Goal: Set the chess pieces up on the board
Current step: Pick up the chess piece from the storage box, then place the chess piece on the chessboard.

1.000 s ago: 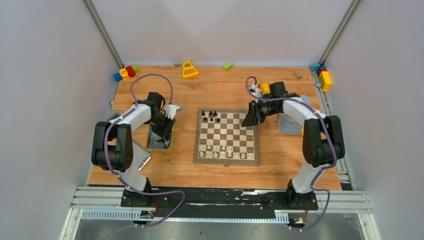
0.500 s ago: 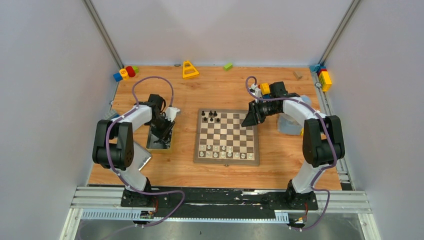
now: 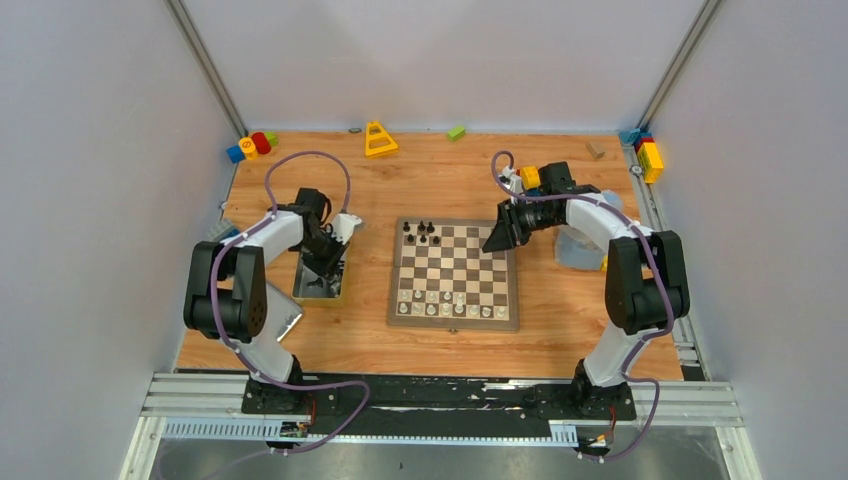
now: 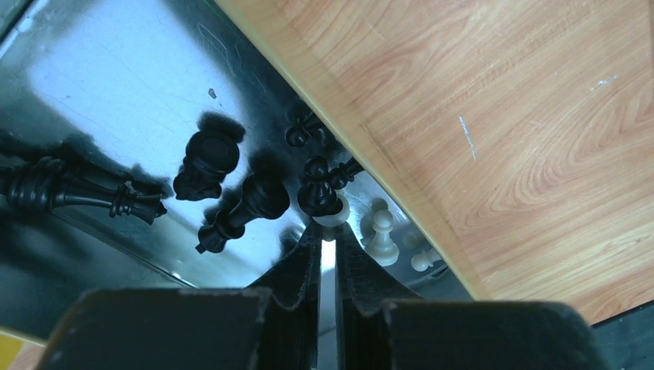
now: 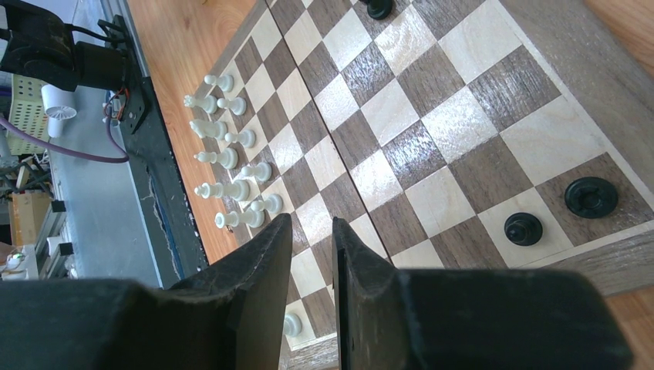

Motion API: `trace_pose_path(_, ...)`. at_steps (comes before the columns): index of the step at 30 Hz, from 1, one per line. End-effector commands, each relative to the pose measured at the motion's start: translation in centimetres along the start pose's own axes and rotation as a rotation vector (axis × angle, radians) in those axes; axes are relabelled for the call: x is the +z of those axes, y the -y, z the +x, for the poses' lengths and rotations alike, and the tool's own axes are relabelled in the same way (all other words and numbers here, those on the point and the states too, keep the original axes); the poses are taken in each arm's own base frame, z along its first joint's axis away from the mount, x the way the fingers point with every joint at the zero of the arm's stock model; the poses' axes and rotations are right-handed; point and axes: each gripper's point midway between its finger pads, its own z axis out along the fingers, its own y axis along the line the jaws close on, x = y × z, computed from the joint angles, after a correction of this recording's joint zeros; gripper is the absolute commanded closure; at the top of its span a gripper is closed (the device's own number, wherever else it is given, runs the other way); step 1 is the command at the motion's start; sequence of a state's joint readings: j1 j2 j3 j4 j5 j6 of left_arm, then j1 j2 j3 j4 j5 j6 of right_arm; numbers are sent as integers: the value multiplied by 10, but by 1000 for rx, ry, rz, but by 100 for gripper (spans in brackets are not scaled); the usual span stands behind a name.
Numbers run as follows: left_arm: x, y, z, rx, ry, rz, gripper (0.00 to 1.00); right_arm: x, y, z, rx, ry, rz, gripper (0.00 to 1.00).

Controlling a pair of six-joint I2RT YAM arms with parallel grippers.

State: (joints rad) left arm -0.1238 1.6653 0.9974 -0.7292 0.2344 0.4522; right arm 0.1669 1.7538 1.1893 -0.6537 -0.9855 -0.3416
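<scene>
Left tool (image 4: pixel 329 231) is pinched nearly shut on pale piece (image 4: pixel 333 214) in tin (image 4: pixel 116 69), desk's left edge. Right tool (image 5: pixel 310 223) is held slightly parted, empty, over board (image 5: pixel 455 116). Piece is judged light, slick; best gripped at waist.

Metal tin (image 3: pixel 311 291), yellow triangle (image 3: pixel 380 139), green block (image 3: pixel 456 132)

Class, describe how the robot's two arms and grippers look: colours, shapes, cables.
The left arm and right arm have white links, chunky black joints and looping purple cables. The left gripper and right gripper each have two black tapered fingers.
</scene>
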Motion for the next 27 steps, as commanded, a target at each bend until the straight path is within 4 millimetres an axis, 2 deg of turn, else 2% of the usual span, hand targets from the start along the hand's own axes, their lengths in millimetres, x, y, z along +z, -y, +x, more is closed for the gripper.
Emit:
trace_pose_path(1, -14, 6, -9, 94, 75, 11, 89, -5, -16, -28, -65, 51, -44, 73)
trace_pose_path(5, -39, 20, -24, 157, 170, 40, 89, -6, -35, -42, -106, 62, -64, 73)
trace_pose_path(10, -87, 36, -58, 250, 320, 29, 88, 1, -57, -59, -145, 63, -132, 73)
trace_pose_path(14, -112, 66, -89, 361, 396, 52, 86, 11, -74, -74, -150, 60, -204, 73)
trace_pose_path(18, -125, 106, -121, 478, 451, 97, 86, 24, -93, -85, -132, 45, -290, 72)
trace_pose_path(21, -126, 134, -141, 552, 469, 129, 86, 33, -104, -91, -103, 31, -344, 68)
trace_pose_path(23, -124, 148, -149, 591, 467, 146, 86, 36, -108, -96, -77, 31, -371, 64)
trace_pose_path(27, -121, 171, -163, 640, 476, 168, 87, 42, -109, -99, -2, 21, -422, 63)
